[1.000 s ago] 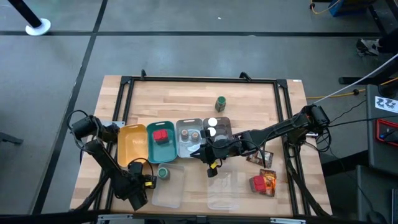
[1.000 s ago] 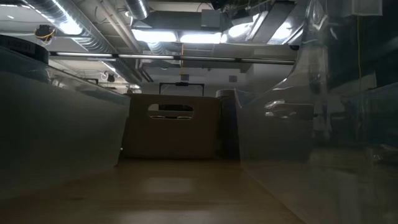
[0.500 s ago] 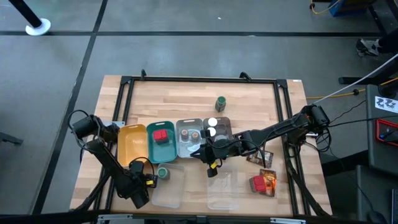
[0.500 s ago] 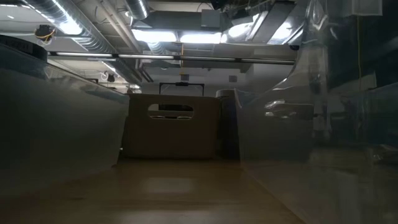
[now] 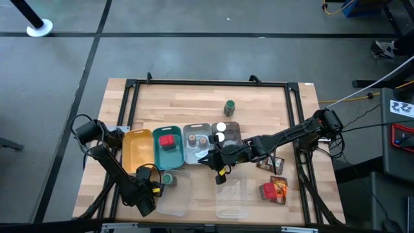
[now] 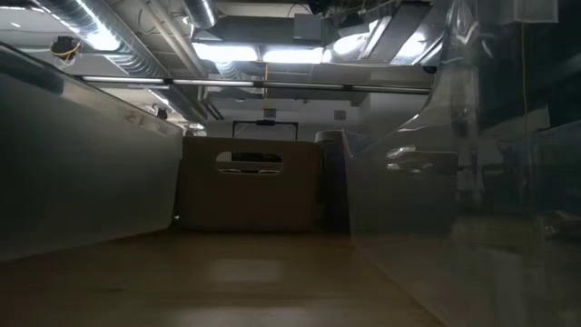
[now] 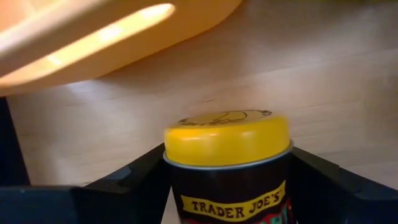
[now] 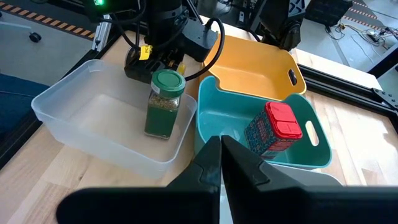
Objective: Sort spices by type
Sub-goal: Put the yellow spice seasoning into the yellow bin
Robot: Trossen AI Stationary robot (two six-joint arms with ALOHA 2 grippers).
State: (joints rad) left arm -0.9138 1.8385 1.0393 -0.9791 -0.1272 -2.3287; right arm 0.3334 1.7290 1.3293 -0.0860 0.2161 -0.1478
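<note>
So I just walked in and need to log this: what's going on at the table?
The robot is sorting spices into trays. The left gripper is at a yellow-lidded jar, near a green-capped jar standing in a clear tub beside the yellow tray. The right gripper, shut and empty, hangs by the row of trays, near the teal tray holding a red box. Another green jar and some pouches lie unsorted.

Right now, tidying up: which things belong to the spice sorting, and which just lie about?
Job: yellow-lidded jar in left gripper, green-capped jar, red box, brown-capped jars, white-capped jars, pouches.
Lying about: clear tub, cardboard box; right gripper idle by grey tray.
</note>
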